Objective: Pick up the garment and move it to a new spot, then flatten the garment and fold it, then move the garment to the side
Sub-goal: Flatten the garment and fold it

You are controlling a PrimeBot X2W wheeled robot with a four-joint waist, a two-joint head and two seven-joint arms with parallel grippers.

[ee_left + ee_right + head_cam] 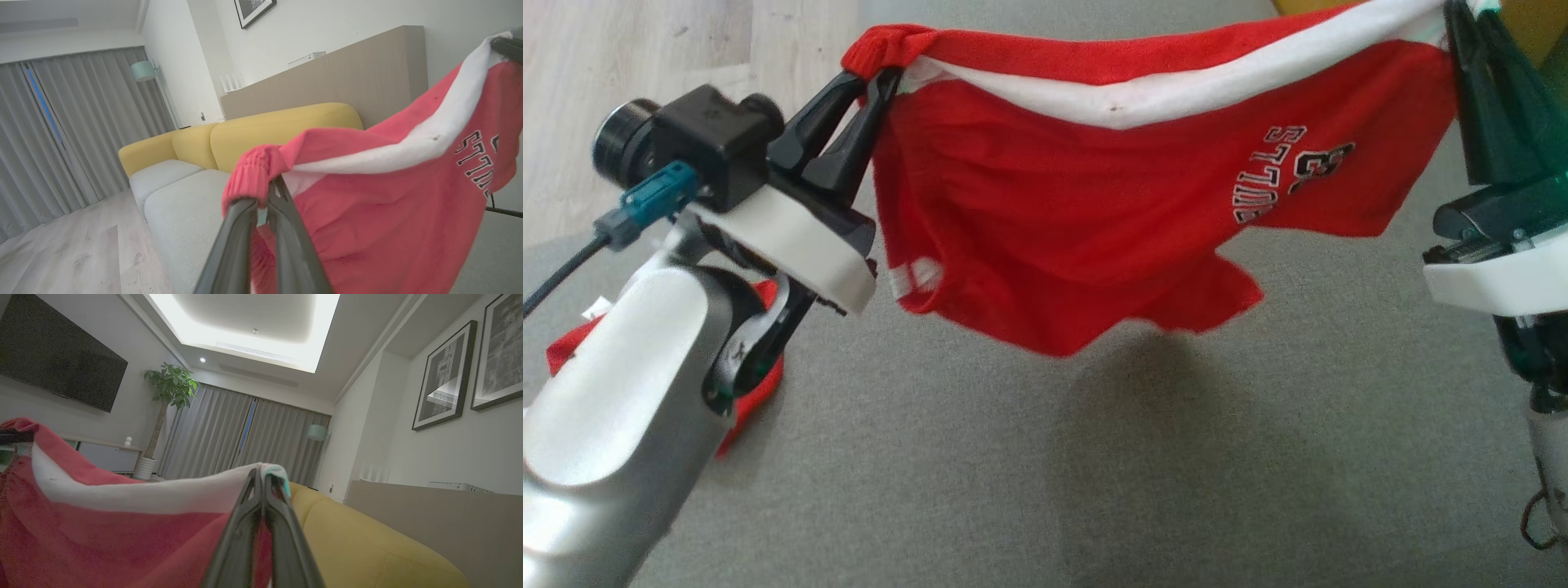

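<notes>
A red garment (1054, 212) with a white band and black-and-white lettering hangs stretched in the air between my two grippers, above the grey seat. My left gripper (878, 77) is shut on its bunched red corner at the upper left. My right gripper (1462, 24) is shut on the opposite white-edged corner at the upper right. In the left wrist view the garment (388, 204) drapes from my left gripper (263, 190). In the right wrist view the garment (102, 531) spreads leftward from my right gripper (263, 475). The lower hem hangs free.
A grey cushion surface (1176, 457) lies beneath the garment. Another piece of red cloth (760, 392) lies partly hidden behind my left forearm. A yellow sofa back (265, 130) stands beyond, and pale wood floor (645, 73) lies to the left.
</notes>
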